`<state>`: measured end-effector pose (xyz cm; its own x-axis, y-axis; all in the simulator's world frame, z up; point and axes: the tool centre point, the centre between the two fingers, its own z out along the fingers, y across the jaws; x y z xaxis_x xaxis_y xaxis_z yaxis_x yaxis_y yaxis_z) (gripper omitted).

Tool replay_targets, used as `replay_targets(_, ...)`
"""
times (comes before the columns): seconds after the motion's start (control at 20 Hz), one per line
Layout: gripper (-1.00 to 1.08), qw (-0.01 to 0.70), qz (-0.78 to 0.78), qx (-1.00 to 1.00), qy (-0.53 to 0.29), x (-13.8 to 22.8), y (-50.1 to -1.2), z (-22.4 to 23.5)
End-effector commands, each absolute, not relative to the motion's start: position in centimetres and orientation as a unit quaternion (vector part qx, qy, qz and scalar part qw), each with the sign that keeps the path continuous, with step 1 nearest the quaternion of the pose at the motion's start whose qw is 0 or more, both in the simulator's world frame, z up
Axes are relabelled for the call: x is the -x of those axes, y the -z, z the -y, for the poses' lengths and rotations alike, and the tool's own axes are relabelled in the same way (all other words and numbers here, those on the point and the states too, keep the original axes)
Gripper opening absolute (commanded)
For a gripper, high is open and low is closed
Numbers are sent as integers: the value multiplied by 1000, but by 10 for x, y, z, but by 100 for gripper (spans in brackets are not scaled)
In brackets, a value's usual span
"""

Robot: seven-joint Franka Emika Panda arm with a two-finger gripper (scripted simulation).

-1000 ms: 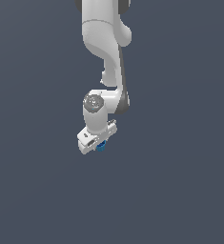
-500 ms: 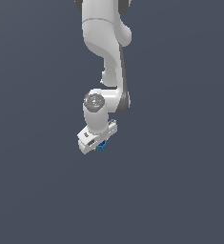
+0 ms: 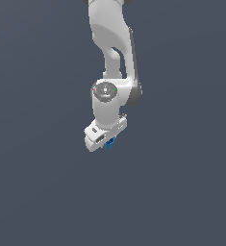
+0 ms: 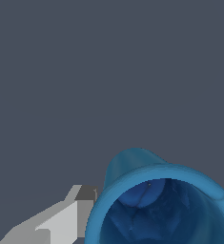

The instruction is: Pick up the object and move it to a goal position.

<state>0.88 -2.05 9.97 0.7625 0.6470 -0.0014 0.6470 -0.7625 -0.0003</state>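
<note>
Closest to my wrist camera, the small bright blue hollow-topped cup (image 4: 156, 205) sits between my fingers (image 4: 61, 224), its open mouth facing the lens. From the exterior view, my white two-finger gripper (image 3: 107, 142) is closed on the cup (image 3: 109, 142) beneath the white arm (image 3: 109, 62), against the plain grey ground (image 3: 37, 192). No goal marker shows; I judge a steady carry without loosening safest.

White claw (image 3: 107, 142) grips the tiny blue cup (image 3: 109, 142); arm (image 3: 112, 57) hangs above.
</note>
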Motion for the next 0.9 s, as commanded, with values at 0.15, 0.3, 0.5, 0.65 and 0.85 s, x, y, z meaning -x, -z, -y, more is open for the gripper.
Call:
replay_targets(0.15,-100,0,-345,-939,0,-19,-152,-13)
replay_targets(0.3,-100,0,-345,-939,0,-25,-182,-33)
replay_targets(0.5,-100,0,-345,-939,0,-33,-222,-59)
replay_targets(0.65,-100,0,-345,-939,0,-40,-252,-78)
replay_targets(0.85,-100,0,-345,-939,0,-49,-287,-101)
